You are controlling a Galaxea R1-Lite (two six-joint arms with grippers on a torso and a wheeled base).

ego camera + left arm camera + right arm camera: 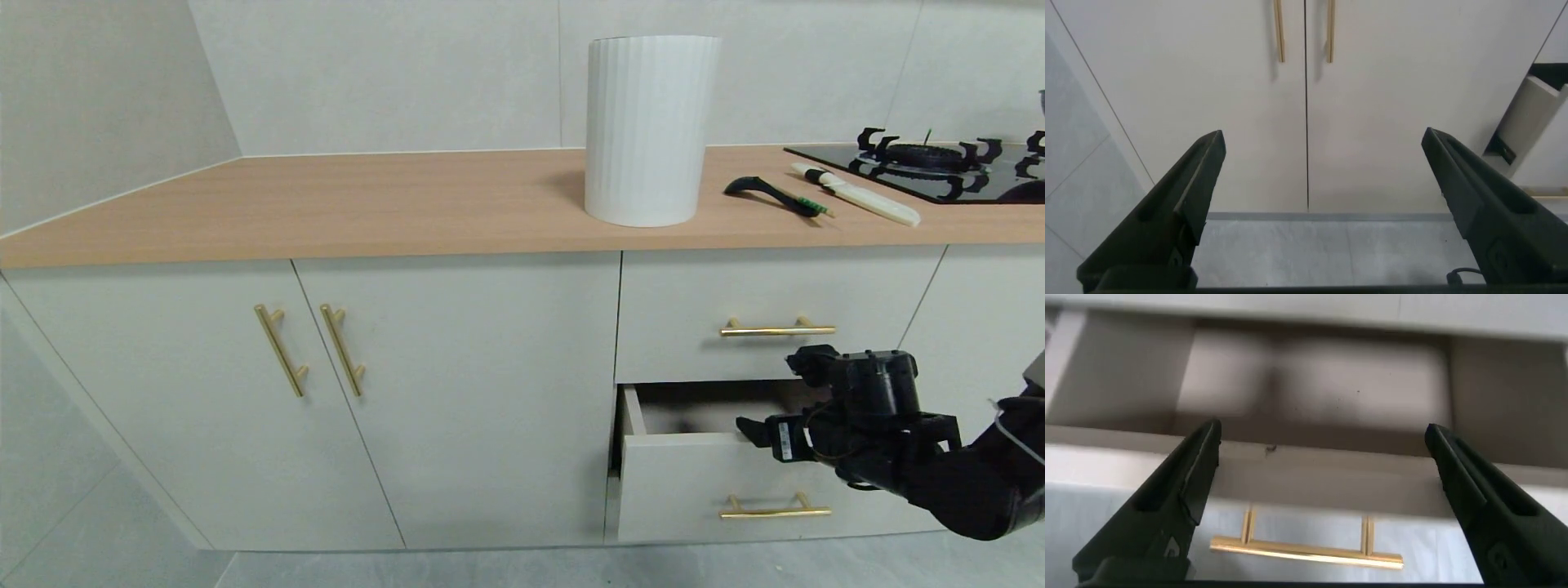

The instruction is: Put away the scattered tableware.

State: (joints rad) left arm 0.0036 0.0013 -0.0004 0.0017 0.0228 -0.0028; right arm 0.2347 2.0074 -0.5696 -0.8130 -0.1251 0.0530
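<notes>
Tableware to be put away, a black plastic ladle with a green band on its handle (775, 196) and a cream-handled knife with a pale blade (857, 196), lies on the light wooden worktop (326, 204). Both sit at three o'clock from the tall white ribbed cylinder (651, 131), just beside each other and close to the black glass gas hob (922, 167) at two o'clock. Well below them, at five o'clock from the cylinder, the lower white drawer with a brass bar handle (694, 490) stands pulled partly out. The right claw (767, 396) hangs at its front lip, spread wide and holding nothing. The left claw (1323, 143) is also spread wide and holding nothing, and faces the white double cupboard doors (1306, 106) low near the floor. The drawer gap looks shallow under the upper drawer (775, 302), so a long utensil lowered at an angle could catch on that front. Rising from here, the right arm could knock the upper brass handle or the worktop edge. The knife lies flat and thin, so the claw may skid over it or push it against the ladle. No writing can be read; a small white sticker on the right claw is too small to make out.
</notes>
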